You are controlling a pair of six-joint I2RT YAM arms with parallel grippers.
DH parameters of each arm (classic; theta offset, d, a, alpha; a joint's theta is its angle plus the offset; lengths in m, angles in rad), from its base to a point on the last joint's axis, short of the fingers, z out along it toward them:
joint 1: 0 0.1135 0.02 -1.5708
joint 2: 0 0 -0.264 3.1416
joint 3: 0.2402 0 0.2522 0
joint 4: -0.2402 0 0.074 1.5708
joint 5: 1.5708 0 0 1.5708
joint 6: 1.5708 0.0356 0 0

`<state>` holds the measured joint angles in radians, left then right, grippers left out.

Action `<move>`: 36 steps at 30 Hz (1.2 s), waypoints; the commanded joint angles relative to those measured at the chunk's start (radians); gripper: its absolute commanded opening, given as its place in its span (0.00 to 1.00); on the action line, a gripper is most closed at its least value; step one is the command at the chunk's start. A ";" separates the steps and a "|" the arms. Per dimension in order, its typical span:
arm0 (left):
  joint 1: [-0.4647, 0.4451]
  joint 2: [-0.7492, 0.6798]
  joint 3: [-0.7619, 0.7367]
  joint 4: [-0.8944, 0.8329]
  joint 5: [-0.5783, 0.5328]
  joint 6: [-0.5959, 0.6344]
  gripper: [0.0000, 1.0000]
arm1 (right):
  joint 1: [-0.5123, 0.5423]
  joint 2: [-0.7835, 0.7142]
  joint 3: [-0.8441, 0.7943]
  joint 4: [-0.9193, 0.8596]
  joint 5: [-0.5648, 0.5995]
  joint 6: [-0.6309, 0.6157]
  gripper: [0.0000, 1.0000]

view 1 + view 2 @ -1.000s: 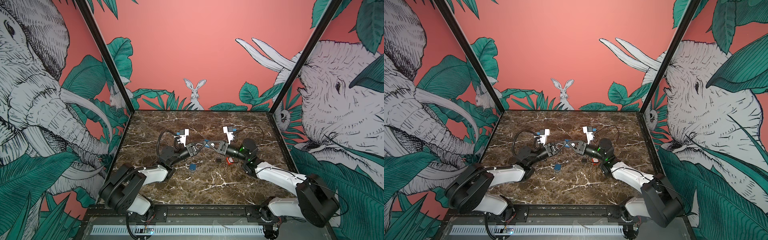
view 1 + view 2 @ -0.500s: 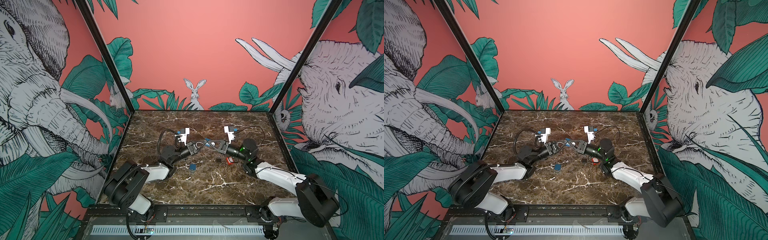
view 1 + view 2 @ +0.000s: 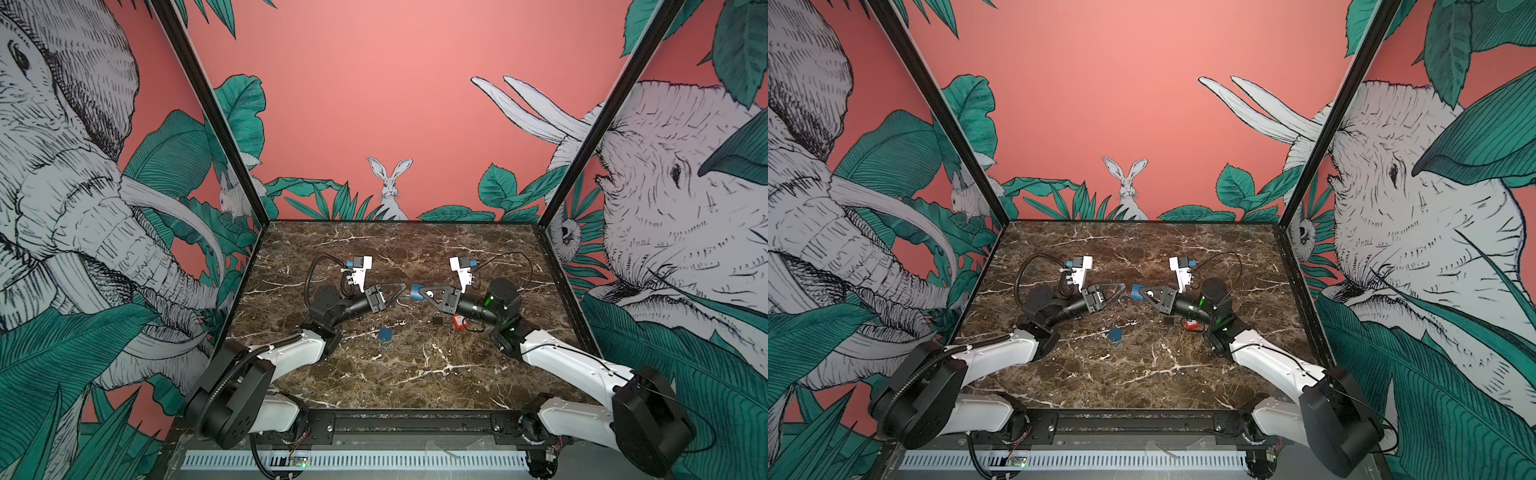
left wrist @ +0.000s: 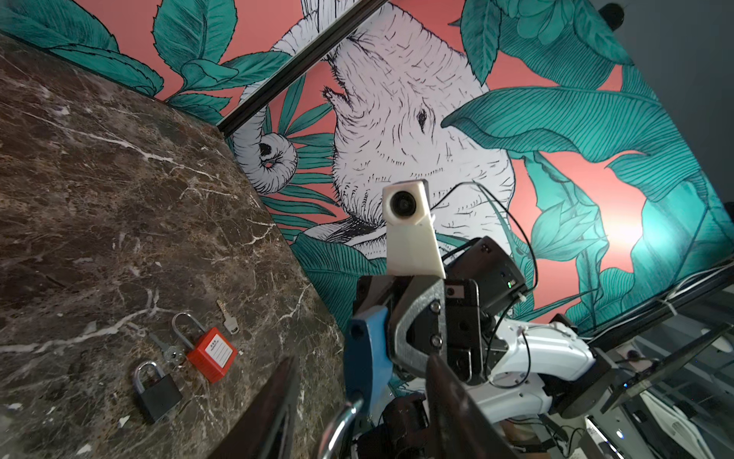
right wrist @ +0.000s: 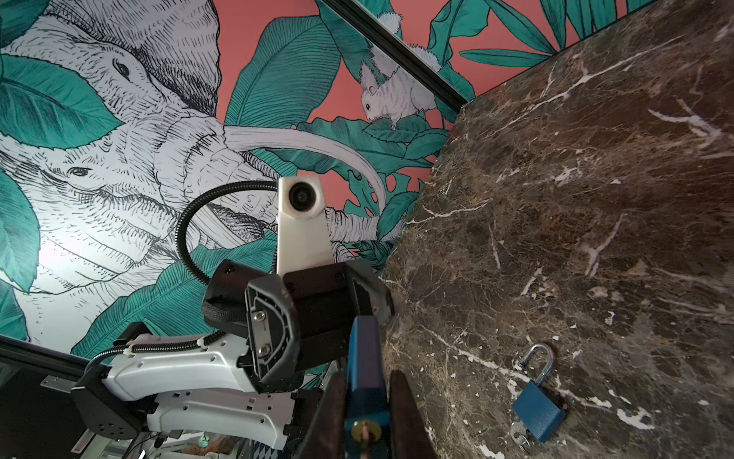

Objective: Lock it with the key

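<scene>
My right gripper (image 3: 419,293) (image 5: 365,421) is shut on the body of a blue padlock (image 3: 415,292) (image 3: 1136,292) (image 5: 363,373), held in the air over the table's middle. Its brass keyway (image 5: 365,431) faces the right wrist camera, blurred; I cannot tell whether a key sits in it. The silver shackle (image 4: 341,421) hangs open: one leg is in the body (image 4: 365,357) and the other hole is empty. My left gripper (image 3: 397,293) (image 4: 365,417) stands open, its fingers (image 4: 278,405) on either side of the shackle, apart from it.
On the marble table (image 3: 415,374) lie a second blue padlock (image 3: 385,334) (image 5: 538,409) with open shackle and key, a black padlock (image 3: 437,320) (image 4: 157,391), and a red padlock (image 3: 459,322) (image 4: 210,353). Two loose keys (image 4: 228,318) lie beside them.
My left gripper has opened and let go of the shackle, drawing back slightly to the left. The right gripper keeps hold of the blue padlock in much the same place.
</scene>
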<state>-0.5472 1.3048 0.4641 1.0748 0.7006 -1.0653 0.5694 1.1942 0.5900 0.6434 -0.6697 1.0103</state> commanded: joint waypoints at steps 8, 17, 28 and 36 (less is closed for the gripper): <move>0.000 -0.093 -0.025 -0.221 0.088 0.141 0.39 | -0.008 -0.010 0.028 0.044 -0.025 -0.018 0.00; -0.001 -0.050 0.019 -0.189 0.117 0.130 0.10 | -0.007 0.001 0.027 0.052 -0.036 -0.015 0.00; -0.003 -0.052 0.007 -0.123 0.108 0.099 0.00 | -0.007 0.005 0.025 0.032 -0.028 -0.035 0.00; -0.003 -0.056 -0.016 -0.048 0.079 0.051 0.00 | -0.050 -0.040 0.020 -0.083 -0.021 -0.089 0.41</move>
<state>-0.5495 1.2659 0.4545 0.9352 0.7925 -0.9897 0.5369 1.1870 0.5976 0.5694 -0.6899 0.9554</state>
